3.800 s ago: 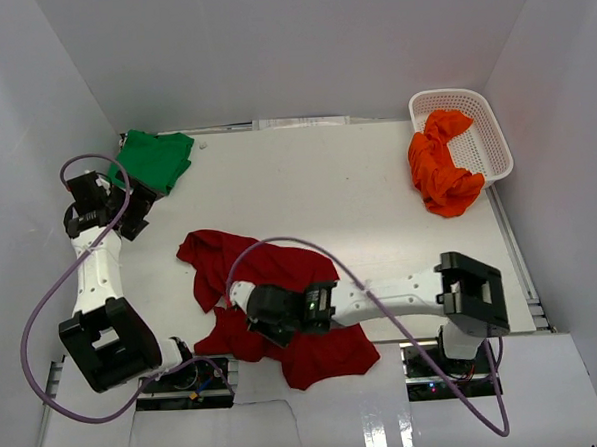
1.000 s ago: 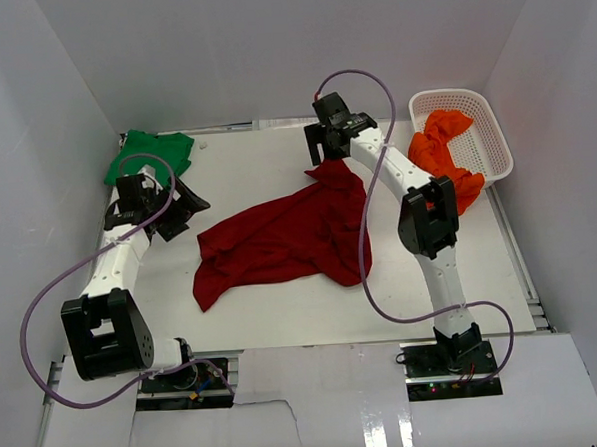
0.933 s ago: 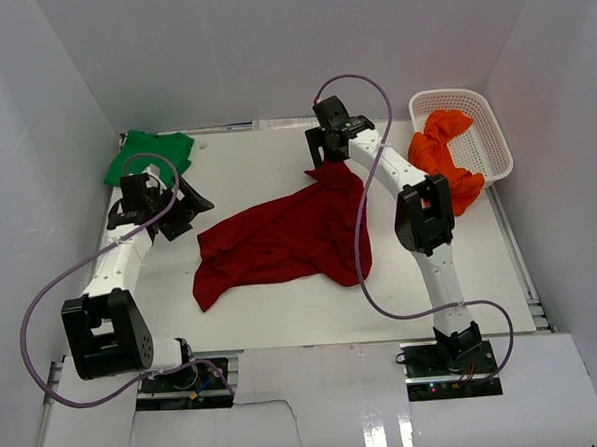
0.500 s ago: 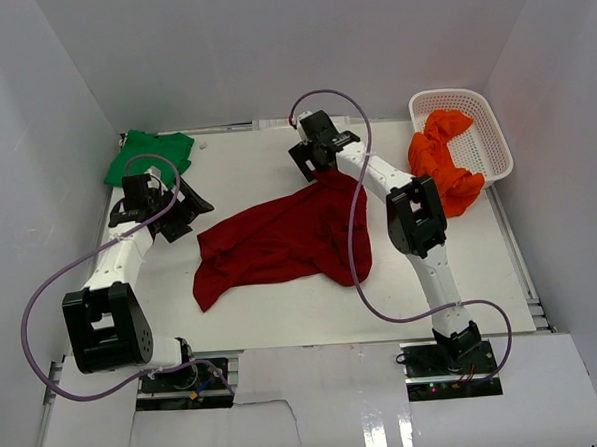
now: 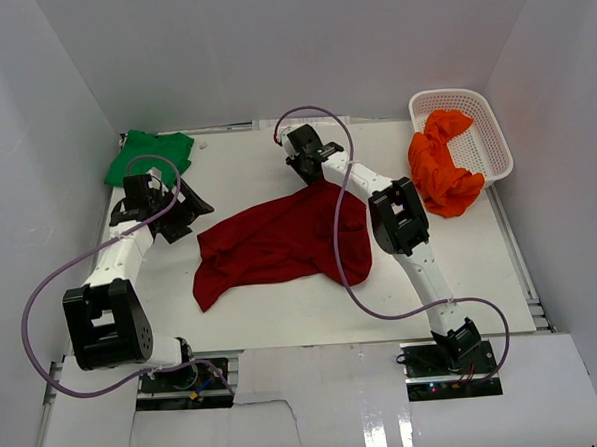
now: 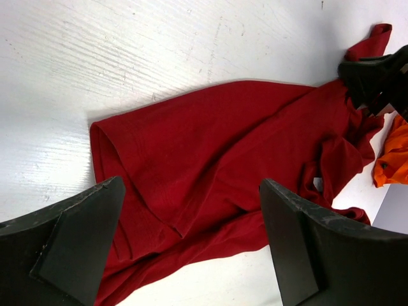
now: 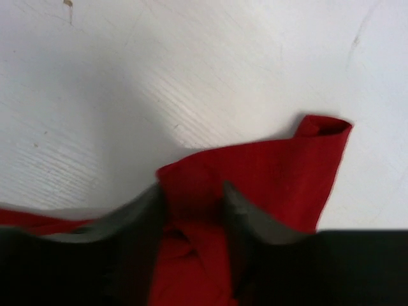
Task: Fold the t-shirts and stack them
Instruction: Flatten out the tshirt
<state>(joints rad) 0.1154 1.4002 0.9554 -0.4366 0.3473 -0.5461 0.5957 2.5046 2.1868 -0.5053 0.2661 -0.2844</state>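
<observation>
At near edge of flat white table (image 5: 284,319), both arm bases, with looped purple cable (image 5: 311,109) trailing along each arm. Across table middle, dark red cloth t-shirt (image 5: 279,239): spread out but rumpled, long axis diagonal from near left to far right, narrow end at near left, one loose lobe hanging toward near right. That lobe crossed by right arm's cable in top view. White jointed right arm (image 5: 404,223) stretched from near right base toward far middle, elbow just beside right edge of cloth. Left of cloth, left gripper (image 5: 191,217) above bare table, aimed toward cloth's left edge, jaws wide, holding nothing; in left wrist view, cloth's left hem seen between both fingers, apart from them. At far corner of dark red t-shirt, right gripper (image 5: 311,175) pointed down onto cloth. In right wrist view, jaws narrow, one finger on either side of a raised fold, cloth filling gap between them; firm pinch or mere flanking cannot be told, fingers blurred. Beyond fold, small rolled cloth tip lying on bare table. Farther right, bright orange cloth t-shirt (image 5: 441,171), bunched, long axis near to far, far part inside white plastic lattice basket (image 5: 450,92), near part draped over basket's left rim onto table. At far left corner, bright green cloth t-shirt (image 5: 150,156) in compact flat heap, well apart from both other shirts.
</observation>
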